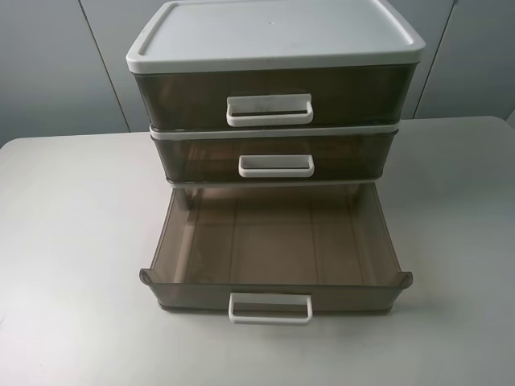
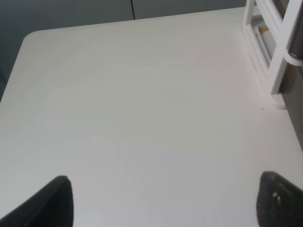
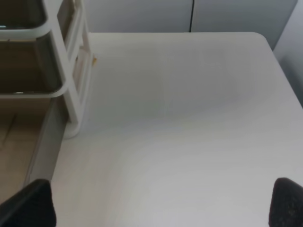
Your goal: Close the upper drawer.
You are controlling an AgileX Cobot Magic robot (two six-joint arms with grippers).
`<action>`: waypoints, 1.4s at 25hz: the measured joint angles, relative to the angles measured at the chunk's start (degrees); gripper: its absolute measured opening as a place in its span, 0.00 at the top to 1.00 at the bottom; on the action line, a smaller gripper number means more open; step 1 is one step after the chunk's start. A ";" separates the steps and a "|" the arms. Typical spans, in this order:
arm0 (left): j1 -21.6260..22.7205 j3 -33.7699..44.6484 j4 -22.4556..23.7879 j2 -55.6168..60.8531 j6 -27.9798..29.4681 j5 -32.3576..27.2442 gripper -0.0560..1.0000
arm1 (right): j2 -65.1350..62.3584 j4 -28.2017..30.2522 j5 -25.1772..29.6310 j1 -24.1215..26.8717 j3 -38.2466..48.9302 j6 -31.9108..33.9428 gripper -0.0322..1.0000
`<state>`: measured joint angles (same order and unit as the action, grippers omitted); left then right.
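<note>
End effectors left point(image 2: 165, 203) and right point(image 3: 161, 203) both hang wide open either side of the cabinet point(image 1: 273, 32), and heads up: your upper drawer point(image 1: 185, 96), top centre, already looks flush while the bottom drawer point(image 1: 185, 294) sticks out.

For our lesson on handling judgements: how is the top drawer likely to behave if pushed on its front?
The upper drawer looks like thin translucent plastic, seemingly empty, so probably light and easy-sliding. Its handle sits central; a centred push should run straight, an off-centre one might jam. The table looks smooth, so the whole unit might skid.
</note>
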<state>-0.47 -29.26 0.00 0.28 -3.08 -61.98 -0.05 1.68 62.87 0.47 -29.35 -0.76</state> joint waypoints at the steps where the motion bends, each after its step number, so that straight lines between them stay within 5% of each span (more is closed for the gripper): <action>1: 0.00 0.00 0.00 0.00 0.00 0.00 0.25 | 0.00 0.00 0.00 -0.90 0.00 0.00 0.31; 35: 0.00 0.00 0.00 0.00 -0.10 0.00 0.25 | 0.00 -0.27 0.00 -3.73 0.00 1.07 0.31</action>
<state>-0.47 -29.26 0.00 0.28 -3.18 -61.98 -0.05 1.41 62.87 -3.26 -29.35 0.30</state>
